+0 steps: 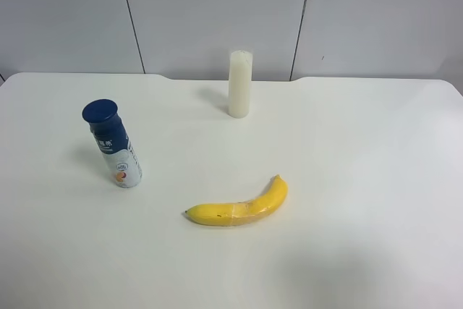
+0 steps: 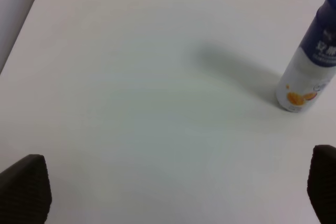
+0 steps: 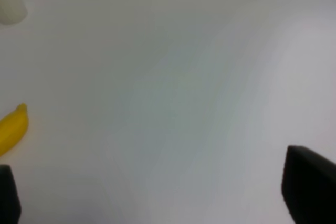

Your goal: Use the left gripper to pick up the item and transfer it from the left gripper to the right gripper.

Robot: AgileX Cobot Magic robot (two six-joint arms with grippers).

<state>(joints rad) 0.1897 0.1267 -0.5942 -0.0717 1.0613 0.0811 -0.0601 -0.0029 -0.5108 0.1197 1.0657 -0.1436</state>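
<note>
The bottle [image 1: 113,144] stands upright on the table [image 1: 347,164], toward the exterior high view's left, well apart from the banana [image 1: 239,208] and the white cylinder [image 1: 240,83]. Left gripper [image 2: 168,192] hangs above the table, jaws spread wide, the bottle outside them. Right gripper [image 3: 157,192] too: jaws spread wide over bare table.

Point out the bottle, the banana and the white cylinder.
bottle [image 1: 115,146]: exterior high view, middle of its body.
banana [image 1: 239,212]: exterior high view, middle of its curve.
cylinder [image 1: 240,85]: exterior high view, mid side.
</note>
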